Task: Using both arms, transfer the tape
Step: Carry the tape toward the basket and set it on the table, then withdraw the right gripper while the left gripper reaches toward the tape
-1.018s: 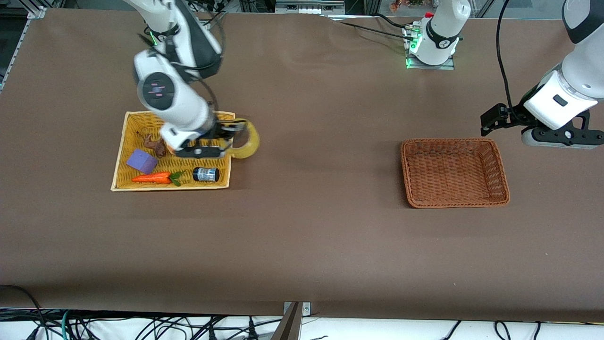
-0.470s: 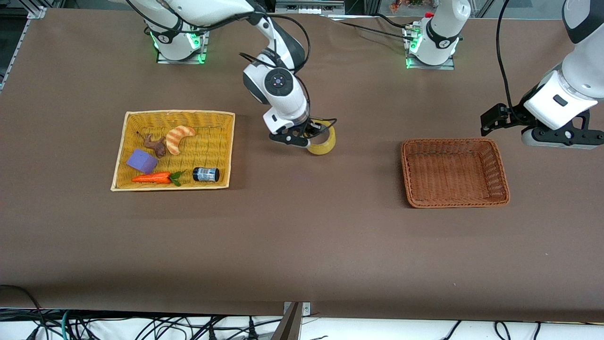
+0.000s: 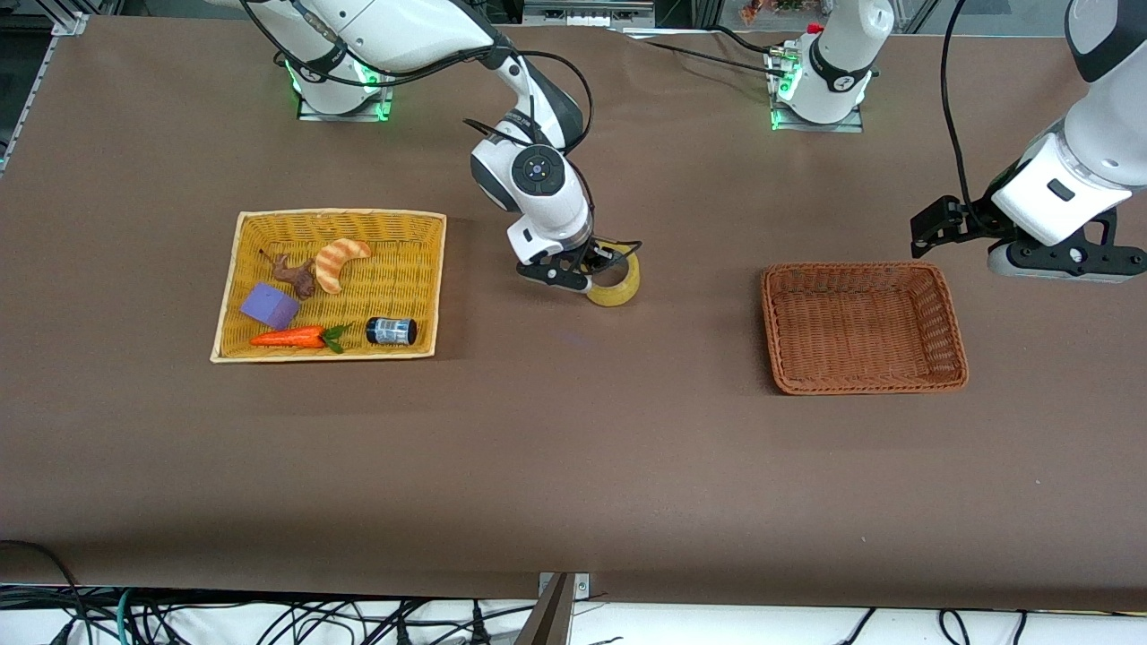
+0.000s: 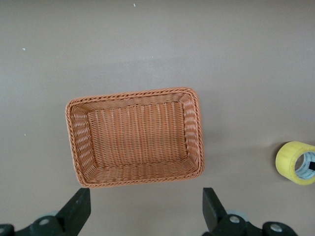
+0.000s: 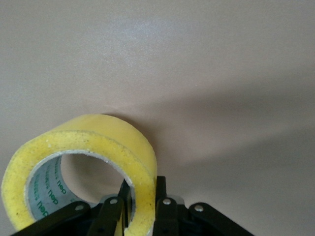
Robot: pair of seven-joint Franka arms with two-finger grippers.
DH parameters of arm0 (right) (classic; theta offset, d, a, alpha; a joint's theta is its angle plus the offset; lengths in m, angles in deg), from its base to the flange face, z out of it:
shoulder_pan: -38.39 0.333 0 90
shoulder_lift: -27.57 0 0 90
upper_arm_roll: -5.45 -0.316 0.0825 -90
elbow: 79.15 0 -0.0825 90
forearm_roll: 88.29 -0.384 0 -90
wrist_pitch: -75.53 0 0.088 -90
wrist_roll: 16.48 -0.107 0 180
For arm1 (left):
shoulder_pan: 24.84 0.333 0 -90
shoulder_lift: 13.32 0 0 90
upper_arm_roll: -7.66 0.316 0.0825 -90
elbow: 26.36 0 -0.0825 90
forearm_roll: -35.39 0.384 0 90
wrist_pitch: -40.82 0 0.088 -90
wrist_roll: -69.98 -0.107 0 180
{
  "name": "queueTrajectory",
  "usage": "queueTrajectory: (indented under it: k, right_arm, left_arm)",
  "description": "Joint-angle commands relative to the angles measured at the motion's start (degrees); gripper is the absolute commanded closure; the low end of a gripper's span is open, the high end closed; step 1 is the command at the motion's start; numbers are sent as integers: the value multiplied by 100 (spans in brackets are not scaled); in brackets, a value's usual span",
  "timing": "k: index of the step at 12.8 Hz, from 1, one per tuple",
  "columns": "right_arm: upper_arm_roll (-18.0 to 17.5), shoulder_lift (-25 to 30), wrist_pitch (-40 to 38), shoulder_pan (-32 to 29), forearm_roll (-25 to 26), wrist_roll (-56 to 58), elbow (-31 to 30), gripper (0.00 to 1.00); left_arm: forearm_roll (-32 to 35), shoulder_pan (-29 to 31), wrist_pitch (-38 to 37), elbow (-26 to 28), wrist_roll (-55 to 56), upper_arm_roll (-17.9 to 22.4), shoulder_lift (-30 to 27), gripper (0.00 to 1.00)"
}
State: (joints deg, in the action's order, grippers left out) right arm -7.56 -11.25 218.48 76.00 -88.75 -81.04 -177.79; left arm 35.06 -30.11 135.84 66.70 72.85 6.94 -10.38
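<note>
The tape (image 3: 616, 285), a yellowish ring, hangs low over the bare table between the two baskets. My right gripper (image 3: 587, 269) is shut on it. In the right wrist view the tape (image 5: 83, 157) fills the lower part; one finger sits inside the hole and the other outside the wall, so the right gripper (image 5: 142, 191) pinches the ring's wall. My left gripper (image 3: 1062, 267) waits open and empty in the air by the brown basket (image 3: 860, 268), at the left arm's end of the table. The left wrist view shows the left gripper (image 4: 146, 216) spread wide, the brown basket (image 4: 133, 93) and the tape (image 4: 296, 162) at the frame's edge.
A yellow basket (image 3: 340, 215) at the right arm's end of the table holds a croissant (image 3: 340, 262), a purple block (image 3: 269, 306), a carrot (image 3: 291, 338), a dark jar (image 3: 391, 331) and a small brown figure (image 3: 294, 275). The brown basket has nothing in it.
My right arm has carried the tape from the yellow basket's edge out over the table's middle, then sunk much lower. The left arm has not moved.
</note>
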Motion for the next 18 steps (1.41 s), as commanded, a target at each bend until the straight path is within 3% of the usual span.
queueTrajectory:
  k: [1,2,3,5,7,12,13,16,18]
  right_arm:
    - [9,-21,67,36,99,-118,91,63]
    - [26,6,50,36,91,-110,91,22]
    - [35,50,6,27,82,-101,100,0]
    - [131,399,-527,1,38,-48,144,0]
    - [211,1127,-1327,-366,11,118,100,0]
    - [229,2948,-3709,-2070,-146,3356,-23,0]
    - [342,3194,-3973,-2387,-147,3902,-23,0]
    - [1290,3661,-4396,-2626,-147,5844,-50,0]
    - [1459,3794,-4582,-2767,-147,6288,-50,0]
  left_arm:
    - [77,-19,-115,-112,-111,-7,93,0]
    - [77,-27,-115,-112,-111,-7,102,0]
    - [77,-36,-123,-112,-67,-7,110,0]
    - [77,-36,-272,-112,-84,-7,110,0]
    - [77,-71,-264,-121,-84,-16,119,0]
    - [68,-115,-290,-112,-50,-120,391,0]
    - [16,-150,-282,-104,-14,-243,461,0]
    - [-257,-186,-220,-77,845,-919,864,0]
    - [-214,-195,103,-69,1136,-1358,1225,0]
